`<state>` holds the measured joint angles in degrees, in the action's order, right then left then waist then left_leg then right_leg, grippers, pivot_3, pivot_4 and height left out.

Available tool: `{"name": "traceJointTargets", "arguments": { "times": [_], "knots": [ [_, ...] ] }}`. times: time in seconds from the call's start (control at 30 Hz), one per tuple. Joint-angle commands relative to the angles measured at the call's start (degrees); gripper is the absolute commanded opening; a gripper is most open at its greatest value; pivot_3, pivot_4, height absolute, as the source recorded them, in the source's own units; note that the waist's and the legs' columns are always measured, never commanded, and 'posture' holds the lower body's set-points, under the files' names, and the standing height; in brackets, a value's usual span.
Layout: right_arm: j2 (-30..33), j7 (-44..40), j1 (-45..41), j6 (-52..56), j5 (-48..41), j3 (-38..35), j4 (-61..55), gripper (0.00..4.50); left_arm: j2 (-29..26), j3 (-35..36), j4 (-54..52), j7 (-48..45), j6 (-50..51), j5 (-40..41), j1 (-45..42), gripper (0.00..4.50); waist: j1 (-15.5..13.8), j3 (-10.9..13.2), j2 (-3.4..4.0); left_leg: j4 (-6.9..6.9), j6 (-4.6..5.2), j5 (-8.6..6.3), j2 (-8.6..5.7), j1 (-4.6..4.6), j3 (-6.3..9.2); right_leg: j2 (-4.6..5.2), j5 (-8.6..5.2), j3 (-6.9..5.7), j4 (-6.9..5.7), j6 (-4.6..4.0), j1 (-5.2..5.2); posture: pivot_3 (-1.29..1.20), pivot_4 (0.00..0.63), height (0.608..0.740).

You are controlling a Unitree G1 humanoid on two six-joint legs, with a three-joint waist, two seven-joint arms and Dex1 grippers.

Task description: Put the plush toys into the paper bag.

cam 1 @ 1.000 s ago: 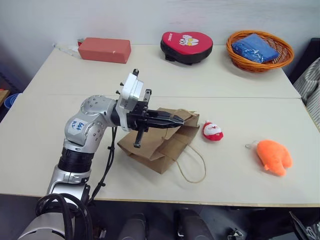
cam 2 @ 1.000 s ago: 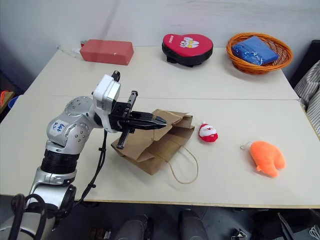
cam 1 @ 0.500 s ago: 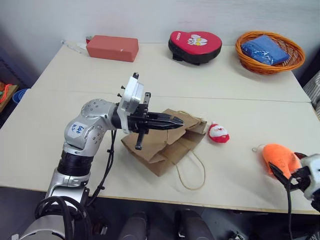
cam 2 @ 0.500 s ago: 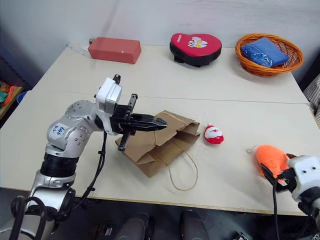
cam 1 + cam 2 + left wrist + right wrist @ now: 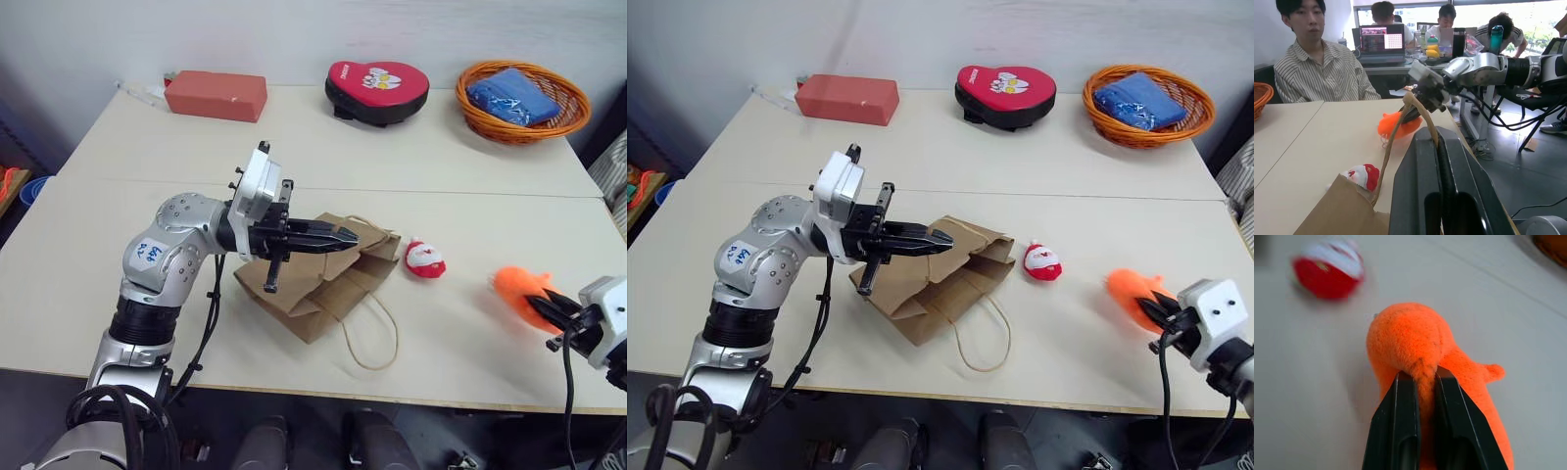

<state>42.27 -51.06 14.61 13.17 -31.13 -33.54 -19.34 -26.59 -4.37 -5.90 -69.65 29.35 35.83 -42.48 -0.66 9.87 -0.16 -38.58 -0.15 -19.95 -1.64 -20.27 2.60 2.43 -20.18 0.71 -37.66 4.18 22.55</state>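
The brown paper bag lies crumpled at the table's middle, one tan twine handle looped toward the front edge. My left gripper points level over the bag, shut on its other twine handle, holding the bag's top edge up. The red-and-white Santa plush toy lies just right of the bag's mouth. Farther right is the orange plush toy. My right gripper is shut on its near end, both black fingers pinching the fuzz. That gripper comes in from the lower right.
A red box, a red heart-shaped pad and an orange wicker basket holding a blue cloth bundle line the far edge. People sit beyond the table's right end.
My right arm came in from the lower right, reached the orange plush toy and closed its fingers on it. The left gripper kept its hold on the bag. The camera shifted slightly.
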Motion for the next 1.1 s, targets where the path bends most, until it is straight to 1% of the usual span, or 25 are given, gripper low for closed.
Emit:
{"name": "traceJointTargets", "arguments": {
  "times": [0.03,0.13,0.23,0.3,0.43,0.47,0.57,0.67,0.77,0.87,0.97,1.03,1.1],
  "knots": [
    [3.59,-3.01,-5.0,2.62,-7.41,0.94,-6.97,0.01,-0.34,1.15,0.21,-1.1,-0.66,1.02,-1.77,0.0,0.41,0.0,0.0,-0.03,0.0,0.0,0.01,-0.01,0.01,0.0,0.0,0.0,-0.02,0.0,0.0,0.0,0.15,0.74],
    [5.5,-0.17,-13.25,7.54,-5.91,10.62,-9.57,0.01,0.35,1.93,0.88,-0.71,0.59,2.33,-2.28,0.0,0.7,0.09,-0.18,-0.18,0.0,0.0,0.02,-0.02,0.1,0.02,0.0,-0.07,-0.06,0.0,-0.03,0.0,0.15,0.74],
    [7.7,-0.45,-21.92,13.73,-3.26,23.02,-11.37,0.01,0.78,2.06,1.19,-0.26,1.75,2.9,-2.54,0.0,0.73,0.1,-0.16,-0.28,-0.03,-0.02,0.01,-0.11,0.17,0.05,0.0,-0.12,-0.05,0.0,0.02,0.0,0.15,0.74],
    [7.17,-0.56,-27.06,15.58,-1.08,29.26,-10.63,0.01,1.08,2.41,1.23,0.08,3.05,3.72,-2.64,0.0,0.69,0.11,-0.16,-0.29,-0.03,-0.02,0.02,-0.18,0.2,0.07,0.0,-0.15,-0.02,0.0,0.1,0.0,0.15,0.74],
    [4.02,-0.09,-34.82,15.15,4.63,37.9,-6.28,0.01,1.24,2.23,1.06,0.36,3.88,3.88,-2.81,0.0,0.44,0.12,-0.17,-0.42,-0.03,-0.02,0.01,-0.48,0.33,0.1,0.0,-0.28,0.05,0.0,0.27,0.0,0.15,0.74],
    [3.03,0.01,-36.33,15.62,5.33,39.42,-5.41,0.01,1.29,2.13,0.97,0.34,3.95,3.82,-2.81,0.0,0.41,0.11,-0.17,-0.48,-0.04,-0.03,0.01,-0.56,0.34,0.1,0.0,-0.3,0.07,0.0,0.29,0.0,0.15,0.74],
    [-0.16,0.27,-39.81,15.78,7.13,42.67,-3.75,0.01,1.53,2.09,0.94,0.5,4.01,3.64,-2.85,0.0,0.28,0.11,-0.17,-0.63,-0.03,-0.03,-0.06,-1.05,0.37,0.17,0.01,-0.31,-0.08,0.01,0.8,0.0,0.15,0.74],
    [-2.31,0.57,-43.27,17.24,10.91,47.35,-1.52,0.01,1.96,2.13,1.16,0.72,3.67,3.48,-2.67,0.0,0.65,0.11,-0.17,-0.64,-0.04,-0.02,-0.08,-1.13,0.34,0.17,0.01,-0.3,-0.16,0.01,0.94,0.0,0.15,0.74],
    [-7.17,2.39,-47.64,14.79,16.01,51.7,4.37,0.01,2.52,2.24,1.3,0.85,3.66,3.8,-2.55,0.0,0.99,0.11,-0.17,-0.65,-0.05,-0.02,-0.07,-1.11,0.34,0.16,0.01,-0.29,-0.19,0.01,0.95,0.0,0.15,0.74],
    [-12.35,4.66,-49.39,12.12,18.84,52.99,9.03,0.01,3.08,2.11,1.41,0.91,3.52,3.65,-2.53,0.0,0.93,0.11,-0.17,-0.62,-0.07,0.0,-0.07,-1.11,0.34,0.15,0.01,-0.29,-0.24,0.0,1.02,0.0,0.15,0.74],
    [-16.2,5.89,-48.68,9.4,20.99,53.89,11.98,0.01,3.8,1.91,1.79,1.05,3.04,3.28,-2.87,0.0,0.96,0.11,-0.17,-0.61,-0.08,0.0,-0.08,-1.12,0.33,0.15,0.01,-0.29,-0.26,0.0,1.03,0.0,0.15,0.74],
    [-19.62,6.06,-46.69,8.73,18.64,52.22,13.04,0.01,4.06,1.88,1.81,1.03,2.91,3.19,-2.94,0.0,0.96,0.11,-0.17,-0.62,-0.08,0.0,-0.08,-1.13,0.33,0.15,0.02,-0.3,-0.27,0.0,1.03,0.0,0.15,0.74],
    [-21.45,7.5,-45.13,8.01,18.83,50.73,14.75,0.72,4.03,1.75,1.7,0.91,2.86,3.08,-2.91,0.0,0.93,0.11,-0.17,-0.63,-0.08,0.0,-0.08,-1.13,0.34,0.16,0.02,-0.32,-0.28,0.0,1.02,0.0,0.15,0.74]
  ]
}}
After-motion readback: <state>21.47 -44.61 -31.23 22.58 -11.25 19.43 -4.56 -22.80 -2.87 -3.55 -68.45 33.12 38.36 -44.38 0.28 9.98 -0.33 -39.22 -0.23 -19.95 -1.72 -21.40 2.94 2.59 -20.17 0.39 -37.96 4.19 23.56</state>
